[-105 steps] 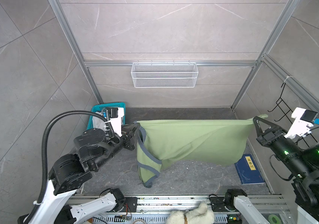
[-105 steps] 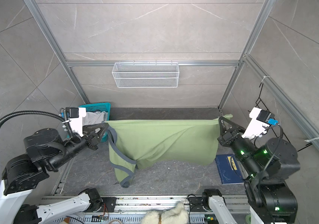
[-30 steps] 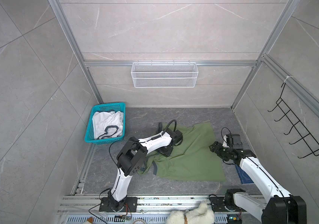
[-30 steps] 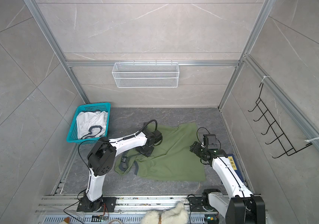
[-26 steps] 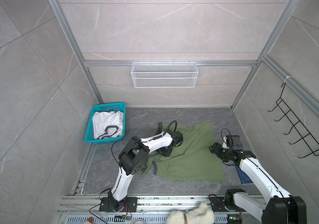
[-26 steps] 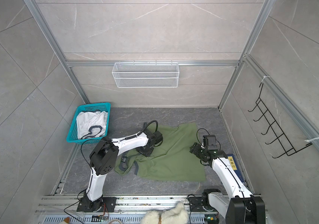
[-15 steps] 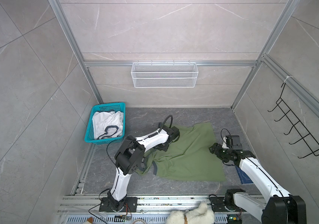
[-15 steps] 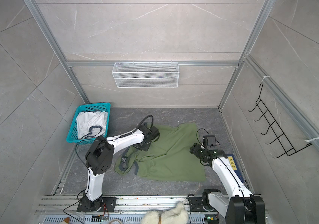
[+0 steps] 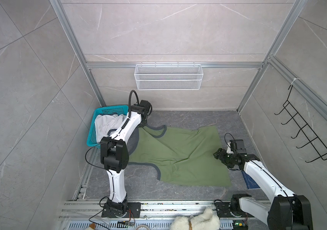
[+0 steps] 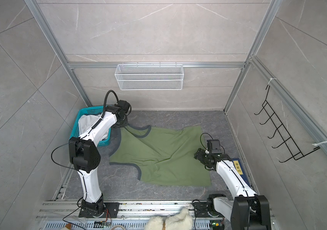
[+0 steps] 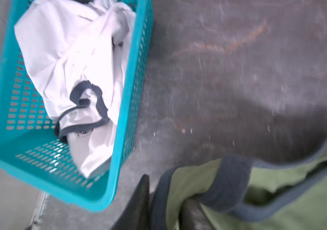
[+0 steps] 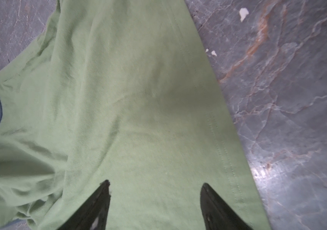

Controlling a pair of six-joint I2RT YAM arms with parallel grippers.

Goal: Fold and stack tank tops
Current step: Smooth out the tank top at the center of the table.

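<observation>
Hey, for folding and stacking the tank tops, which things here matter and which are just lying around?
Job: green tank top, spread out; white tank top, crumpled in the teal basket.
Lying about: plush toy; blue board; wire shelf.

The left arm point(image 9: 118, 137) rises from its base on the near side of the green tank top point(image 9: 178, 153), bends at a dark elbow, and reaches over the top's far left strap. The left gripper point(image 9: 145, 123) points down there, its fingers point(image 11: 141, 199) standing apart with strap cloth between them. The right arm point(image 9: 262, 177) stretches low toward the top's right edge. The right gripper point(image 12: 155, 182) sits just above that edge, jaws spread wide, holding nothing.
</observation>
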